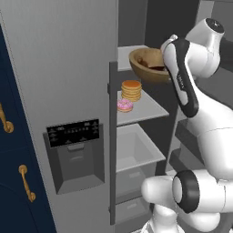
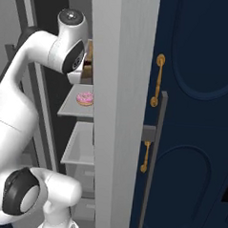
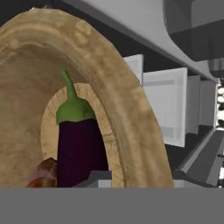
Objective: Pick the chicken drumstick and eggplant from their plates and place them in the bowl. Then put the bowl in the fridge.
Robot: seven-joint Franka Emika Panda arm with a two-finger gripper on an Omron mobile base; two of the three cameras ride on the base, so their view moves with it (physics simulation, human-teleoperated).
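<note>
The fridge (image 1: 59,68) stands with one door open, and the wooden bowl (image 1: 145,63) is held in the air by my gripper. Close up in the hand view, the bowl (image 3: 131,109) holds the dark purple eggplant (image 3: 81,148) with its green cap, and the reddish-brown chicken drumstick (image 3: 43,175) beside it. My gripper (image 3: 142,179) straddles the bowl's rim, one fingertip (image 3: 103,178) inside the bowl and the other outside. The fingers still press on the rim. In the left base view my forearm covers the hand. The plates are out of view.
On the shelf below the bowl sit a stack of pancakes (image 1: 131,90) and a pink donut (image 1: 124,105). A white drawer (image 1: 136,150) lies lower down. The closed fridge door carries the black dispenser panel (image 1: 75,154). Navy cabinets with gold handles (image 2: 158,80) flank the fridge.
</note>
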